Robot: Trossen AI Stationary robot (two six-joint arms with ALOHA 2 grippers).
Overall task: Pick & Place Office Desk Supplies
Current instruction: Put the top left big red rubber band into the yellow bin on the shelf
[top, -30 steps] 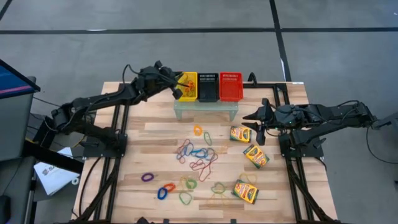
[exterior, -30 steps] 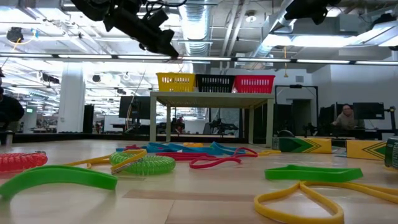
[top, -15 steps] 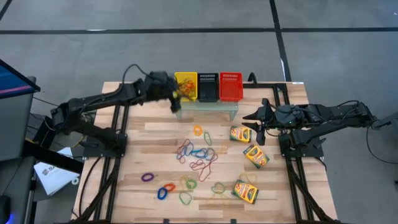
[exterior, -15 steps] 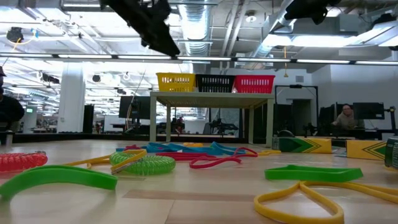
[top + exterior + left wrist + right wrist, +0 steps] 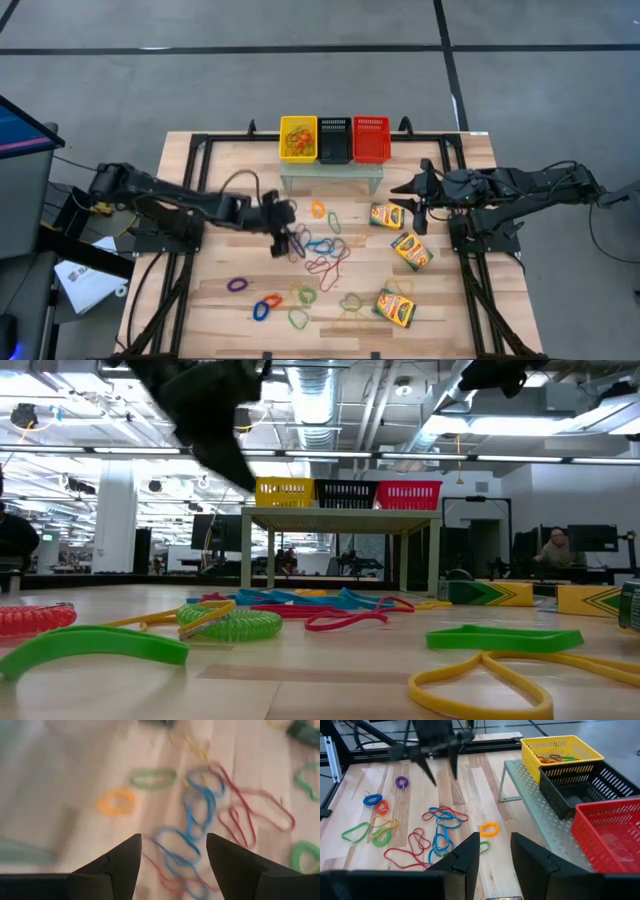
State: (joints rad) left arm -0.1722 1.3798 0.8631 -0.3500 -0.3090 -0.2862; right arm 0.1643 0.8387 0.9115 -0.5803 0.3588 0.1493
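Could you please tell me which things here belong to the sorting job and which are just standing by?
Job:
rubber bands on the table
three crayon boxes
left gripper, open above the bands
yellow basket

Standing by:
black basket
red basket
right gripper, waiting

**Site: open-plan robotics lab in an industrial hall**

From my remote station I log: exposed ceiling ducts (image 5: 320,400) and long strip lights (image 5: 420,457) overhead; white columns (image 5: 115,515); rows of workstations with dark monitors (image 5: 592,538), a seated person (image 5: 553,548) at one. Grey floor (image 5: 300,80) marked with black tape lines. Wooden test table (image 5: 241,238) on a black metal frame (image 5: 190,215), fitted with a small metal riser shelf (image 5: 330,172).
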